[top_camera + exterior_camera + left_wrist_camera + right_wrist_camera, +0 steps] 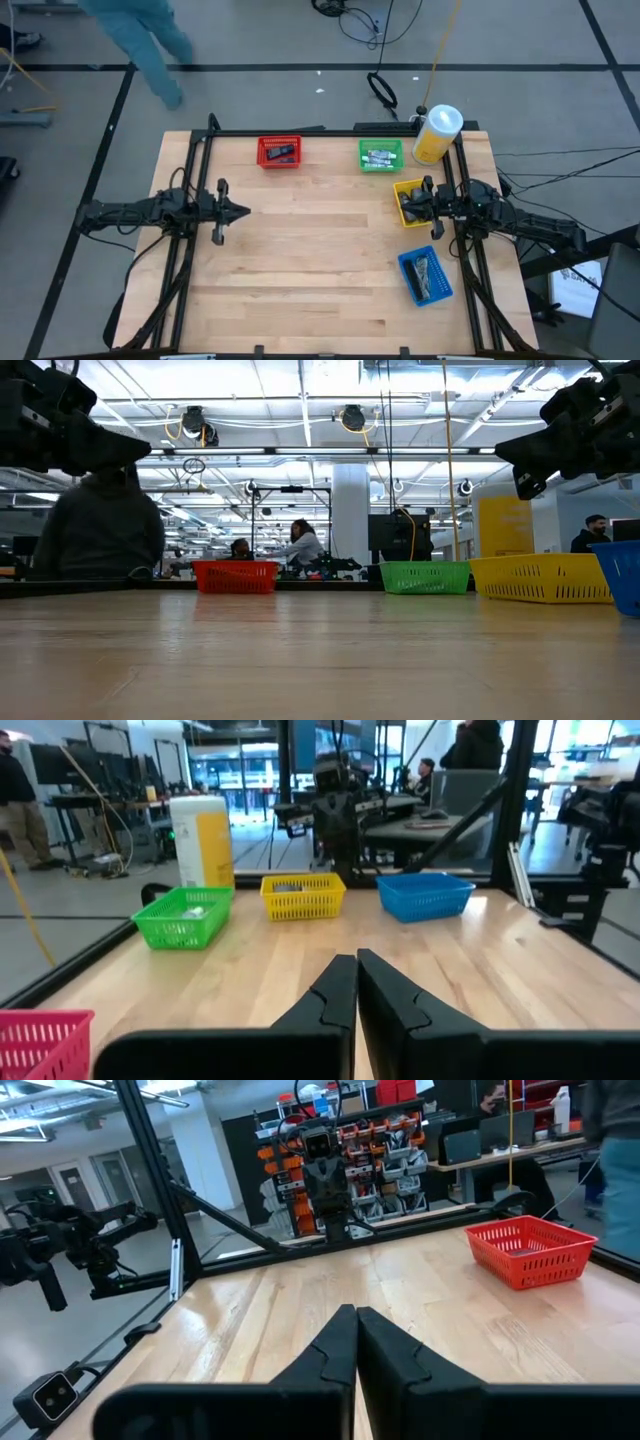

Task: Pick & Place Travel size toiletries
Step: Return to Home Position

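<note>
left gripper (356,960) and right gripper (356,1312) hover toward opposite table (300,260) sides, jaws together and empty, seemingly parked at home because the toiletries (378,157) already lie sorted inside the coloured bins (262,143).

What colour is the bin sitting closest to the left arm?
Red. That bin shows best in the high view, looking straight down.
</note>
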